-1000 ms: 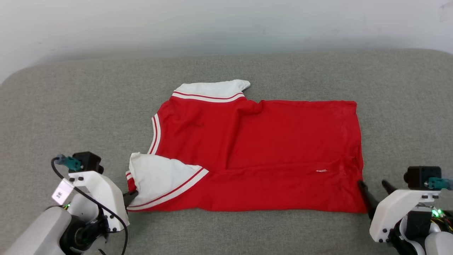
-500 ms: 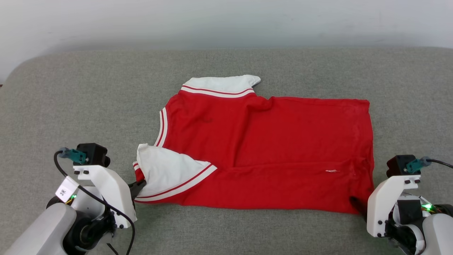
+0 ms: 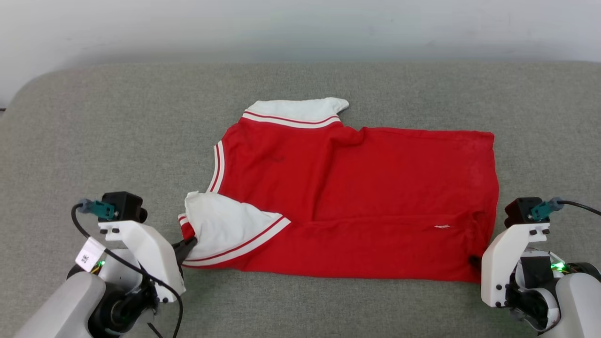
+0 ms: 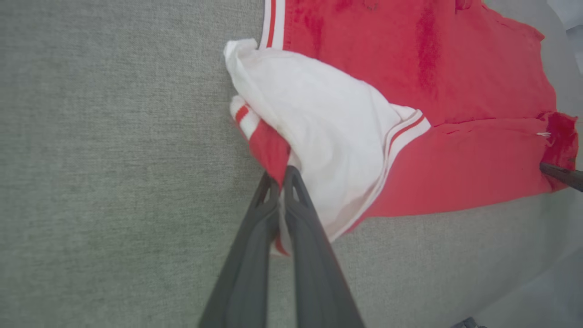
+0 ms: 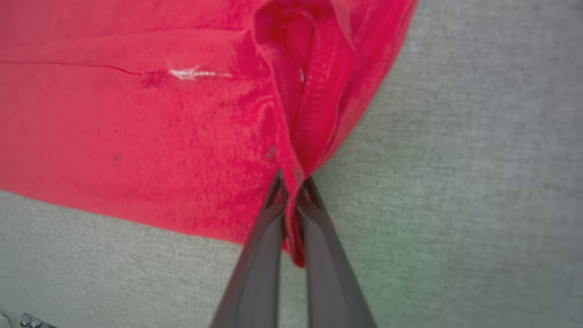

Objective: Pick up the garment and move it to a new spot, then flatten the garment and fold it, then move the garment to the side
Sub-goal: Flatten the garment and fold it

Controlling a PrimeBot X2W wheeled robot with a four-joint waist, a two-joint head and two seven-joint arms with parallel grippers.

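Garment [image 3: 375, 188] flat on grey cushion [image 3: 94, 141]; left gripper [image 4: 280, 175] pinching fabric by the white sleeve [image 4: 328, 118]; right gripper [image 5: 294, 182] pinching the hem corner [image 5: 314, 132]

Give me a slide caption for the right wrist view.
Corner grasp: right pincer shut on a bunched corner of the red garment, lying on the grey cushion.

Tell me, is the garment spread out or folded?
Partly folded. The garment has its near edge turned over the body, with the near sleeve on top; the far sleeve sticks out flat.
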